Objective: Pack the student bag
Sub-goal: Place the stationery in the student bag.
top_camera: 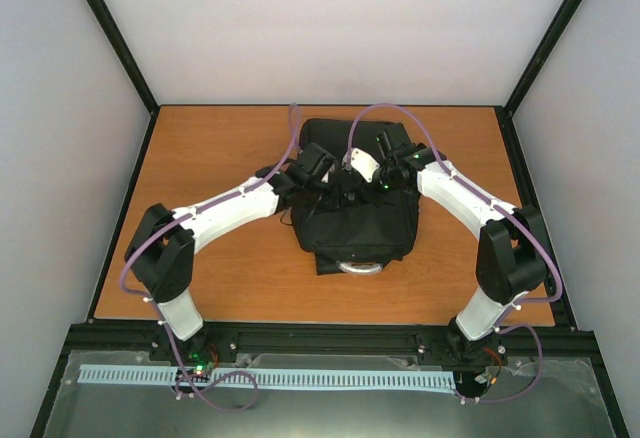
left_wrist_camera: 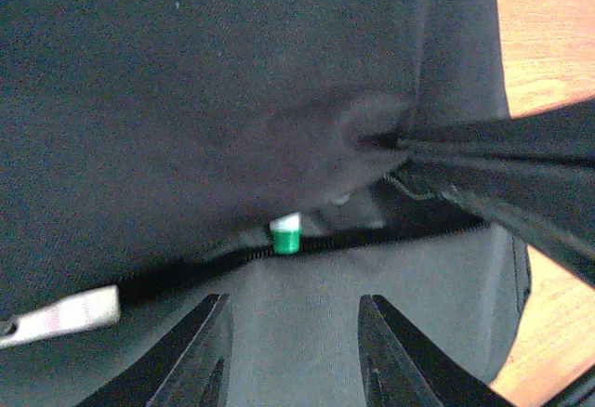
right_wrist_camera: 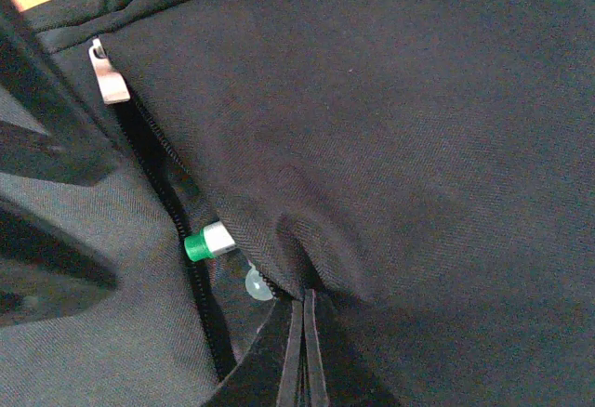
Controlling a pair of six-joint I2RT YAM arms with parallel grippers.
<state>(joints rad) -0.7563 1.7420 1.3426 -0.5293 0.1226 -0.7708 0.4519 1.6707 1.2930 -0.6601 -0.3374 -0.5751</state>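
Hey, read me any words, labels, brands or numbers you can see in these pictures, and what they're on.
No text can be read in any view.
Pale zipper tab on the student bag: faint reddish marks, too blurred to read.
Green-capped item in the opening: no lettering visible.

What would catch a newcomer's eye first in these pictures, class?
A big black backpack lies in the middle of the wooden table, with both robot arms bent over it. The right fingers pinch a fold of its cloth beside the open zip, where a small green-capped thing pokes out.
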